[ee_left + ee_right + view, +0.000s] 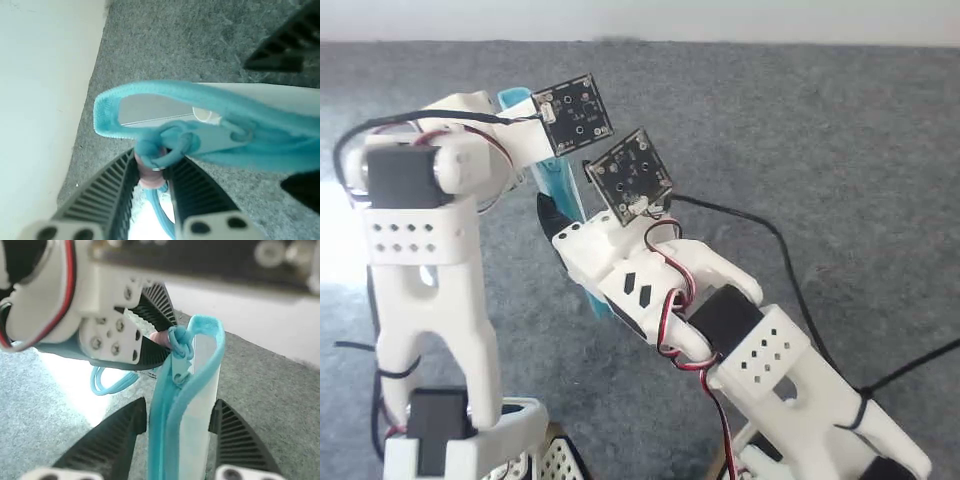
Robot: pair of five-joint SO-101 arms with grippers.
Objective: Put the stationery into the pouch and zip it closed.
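Note:
The pouch [563, 190] is translucent with a teal zip edge [260, 145] and stands on edge between the two arms. My left gripper [152, 172] is shut on the zipper pull [159, 146], a knotted teal cord with a pink piece, at the pouch's end. My right gripper [180, 440] is open around the pouch [200, 405], one black finger on each flat side, just behind the slider [180, 371]. The left gripper [159, 346] also shows beyond the pouch's end there. A pale round thing [207, 116] shows through the pouch wall.
The table [820, 130] has a grey felt-like cover, with a white wall [45, 100] along its far side. Black cables [790, 270] trail past the right arm. A teal cord loop [107, 385] hangs by the pouch's end.

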